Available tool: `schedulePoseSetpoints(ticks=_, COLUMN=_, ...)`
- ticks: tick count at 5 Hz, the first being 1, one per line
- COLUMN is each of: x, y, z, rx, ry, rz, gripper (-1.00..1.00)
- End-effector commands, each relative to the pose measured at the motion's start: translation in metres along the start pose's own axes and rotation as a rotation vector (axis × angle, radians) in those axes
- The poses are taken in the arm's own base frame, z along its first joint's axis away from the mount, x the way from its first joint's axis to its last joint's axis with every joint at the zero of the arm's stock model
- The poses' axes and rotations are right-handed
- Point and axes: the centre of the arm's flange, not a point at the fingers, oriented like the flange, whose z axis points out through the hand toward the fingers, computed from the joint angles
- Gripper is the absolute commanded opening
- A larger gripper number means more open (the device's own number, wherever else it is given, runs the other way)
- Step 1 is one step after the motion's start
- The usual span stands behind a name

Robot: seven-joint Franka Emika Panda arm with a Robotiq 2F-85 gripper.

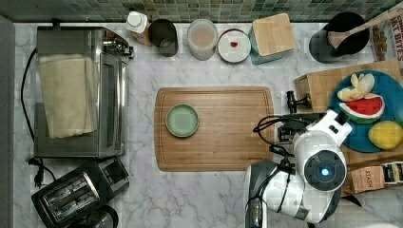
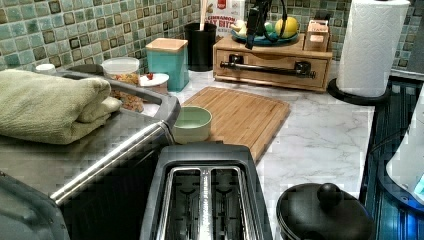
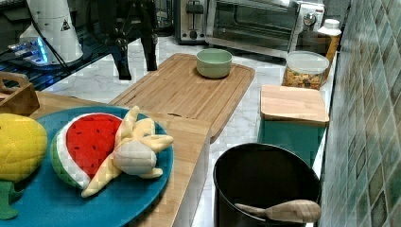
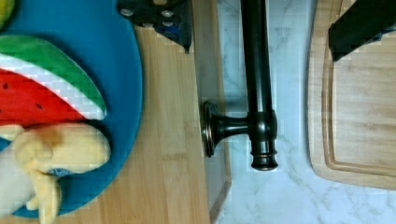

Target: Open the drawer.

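The drawer [image 2: 272,59] is a light-wood front in a low wooden box, standing flush and closed at the back of the counter in the left view. Its long black bar handle [image 2: 270,69] runs across the front. My gripper [image 2: 252,30] hangs above the box and handle, open with nothing between its fingers. In the wrist view the handle [image 4: 257,70] passes between the two black fingers [image 4: 161,16], below them, with the gripper [image 4: 259,44] centred over it. The gripper [image 1: 287,124] sits at the box's left edge in the top view. Both fingers are spread apart on the gripper [image 3: 138,66] in the right view.
A teal plate [image 1: 354,137] with toy fruit rests on the box top. The grooved cutting board [image 1: 214,128] with a green bowl [image 1: 182,120] lies just in front of the drawer. A bamboo-lidded box [image 1: 272,37], utensil pot [image 1: 344,35], paper towel roll [image 2: 372,45] and toaster oven [image 1: 78,92] stand around.
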Motion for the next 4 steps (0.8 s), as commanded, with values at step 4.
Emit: schedulePoseSetpoints(ticks=4, x=-0.009, y=-0.043, z=0.095, rx=0.034, ry=-0.03, rz=0.033, gripper=1.0)
